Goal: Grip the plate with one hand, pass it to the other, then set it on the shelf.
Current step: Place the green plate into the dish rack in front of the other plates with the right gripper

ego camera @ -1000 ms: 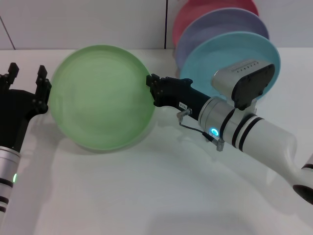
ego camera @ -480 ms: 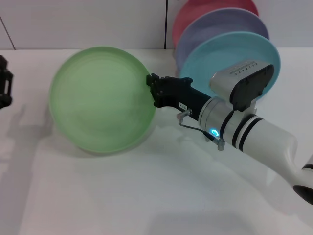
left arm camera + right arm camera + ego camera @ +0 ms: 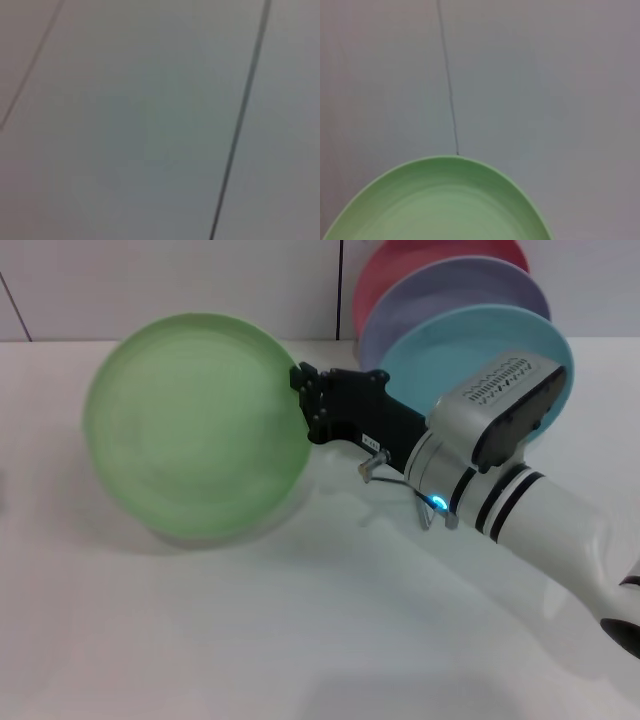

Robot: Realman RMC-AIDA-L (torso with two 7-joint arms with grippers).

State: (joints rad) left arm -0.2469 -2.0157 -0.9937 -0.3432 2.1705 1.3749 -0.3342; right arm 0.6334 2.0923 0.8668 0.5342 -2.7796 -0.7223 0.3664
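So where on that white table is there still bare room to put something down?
The table is bare along its near side, in front of the green plate and the right tool gripping its edge, and left of the plate. It is crowded far right, where the turquoise plate, lavender plate and pink plate stand.

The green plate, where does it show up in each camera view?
Head view: green plate left of centre, its rim held by the right hand.
Left wrist view: not in it, only blank surface.
Right wrist view: along the bottom edge.
Shared landmark: the plate's curved rim, head and right wrist views.
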